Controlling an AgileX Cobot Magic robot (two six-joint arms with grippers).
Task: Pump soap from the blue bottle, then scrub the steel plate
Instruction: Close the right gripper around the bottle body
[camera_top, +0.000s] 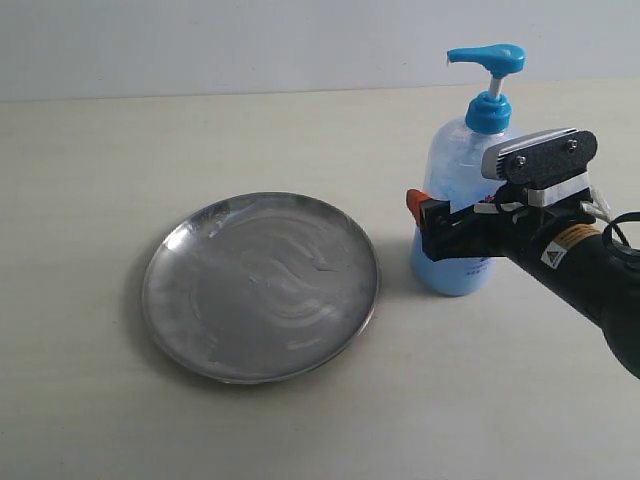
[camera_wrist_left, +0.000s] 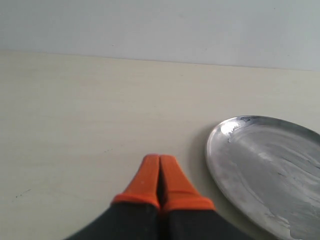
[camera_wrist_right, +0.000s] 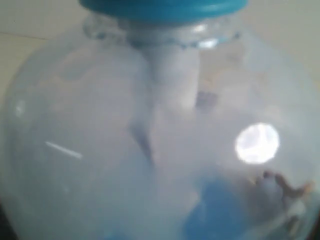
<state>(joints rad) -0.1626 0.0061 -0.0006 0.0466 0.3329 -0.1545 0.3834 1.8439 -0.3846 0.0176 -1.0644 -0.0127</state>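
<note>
Here, the tall clear plastic bottle (camera_top: 455, 165) with the blue pump head (camera_top: 488, 62) stands upright on the pale cream tabletop (camera_top: 90, 400), near the right side of the round, shallow, shiny stainless-steel plate (camera_top: 260, 288) but not touching it. Light blue liquid soap (camera_top: 450, 275) fills the bottle's lower part, and swirly pale smears cover the plate. The right gripper (camera_top: 432, 205) reaches in from the right, its jaws spread wide around the bottle's body, with one orange fingertip (camera_top: 414, 202) at the bottle's left side. Whether the pads press the plastic cannot be told. The left gripper (camera_wrist_left: 160, 172) is high above the table, away from the plate, its orange fingertips closed together on nothing.
</note>
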